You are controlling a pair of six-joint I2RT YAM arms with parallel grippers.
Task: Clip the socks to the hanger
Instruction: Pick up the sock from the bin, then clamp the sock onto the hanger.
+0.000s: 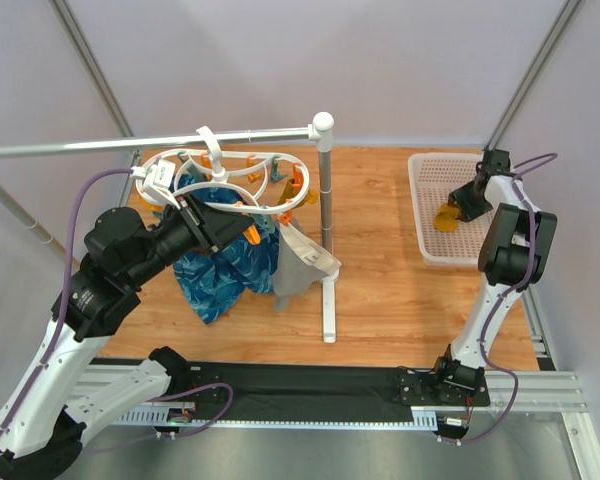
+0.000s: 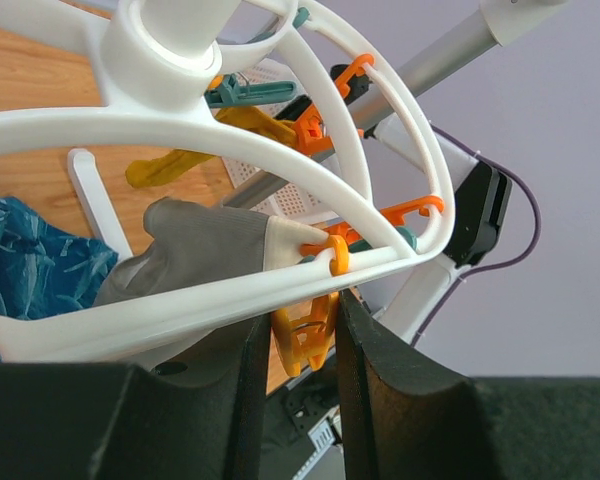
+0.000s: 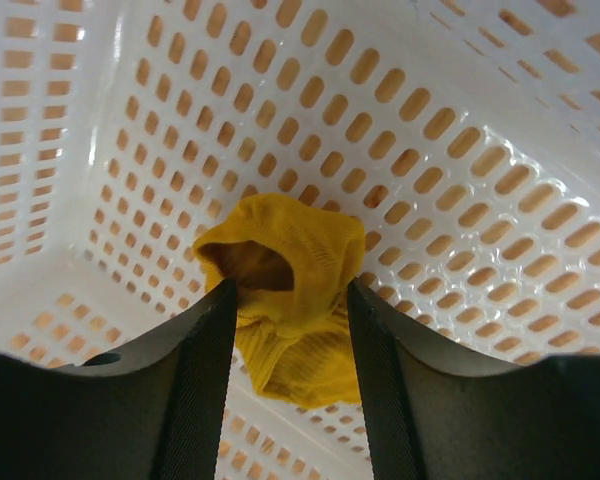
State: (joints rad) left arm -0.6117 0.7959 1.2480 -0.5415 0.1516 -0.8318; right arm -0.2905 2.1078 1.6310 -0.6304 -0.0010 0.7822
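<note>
Down in the basket (image 3: pixel 70 290), right gripper (image 3: pixel 288 300) straddles sock (image 3: pixel 290 290), jaws part-closed, grasp not confirmed. Left gripper (image 2: pixel 302 340) clenches orange clip (image 2: pixel 305 335) on hanger (image 2: pixel 180 130). Pinch the cuff fully before lifting; keep clip squeezed.

Two white-and-black jointed arms (image 1: pixel 110 280), purple cables, black ribbed fingers (image 3: pixel 205 390) on each pincer.

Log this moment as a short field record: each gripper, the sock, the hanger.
left gripper: jaws pressing an orange clip on the hanger
right gripper: down in the white basket, jaws either side of a yellow sock, closing on it
hanger: hooked on the grey rail, blue cloth already hanging
</note>
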